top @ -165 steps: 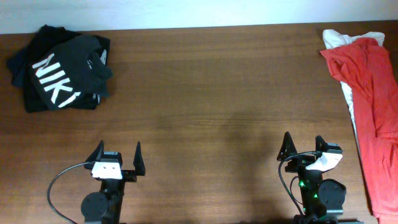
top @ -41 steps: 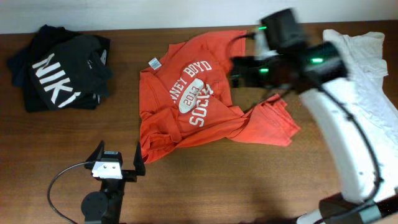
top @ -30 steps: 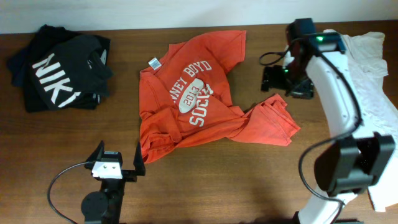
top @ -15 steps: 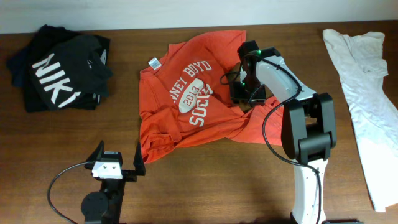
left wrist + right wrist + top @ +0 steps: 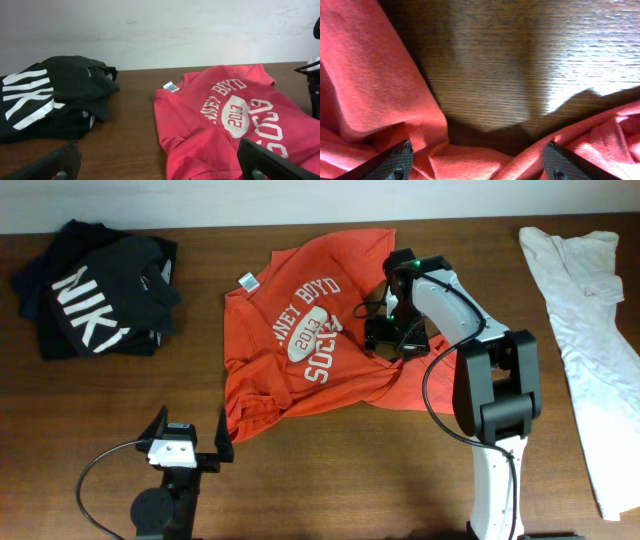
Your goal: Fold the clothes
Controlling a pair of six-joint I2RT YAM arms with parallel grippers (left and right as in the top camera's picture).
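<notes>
One garment has crossed the counter (image 5: 330, 480). The T-shirt (image 5: 300, 350), which a few seconds back lay over the white garment (image 5: 590, 330) at the right edge, now sits mid-counter with its chest lettering up and its near hem and right side bunched.

The right fingers (image 5: 395, 160) were a touch farther up the shirt's right edge half a second ago. They have since slid nearer and hang spread over a strip of bare wood between two red folds, gripping nothing.

As I read it, the shirt has been brought in and let go. It needs flattening before any fold, and nothing is folded yet.

The left fingers (image 5: 55, 162) stand released at the near left, unmoved, just short of the shirt's near-left corner.

The black shirts (image 5: 95, 290) are piled far left and the white garment lies along the right edge, both well apart from the T-shirt. Nothing rests on the shirt. What stands in the way is its own rumples: the crumpled ridge along the near hem and the doubled flap on the right beside the arm.
</notes>
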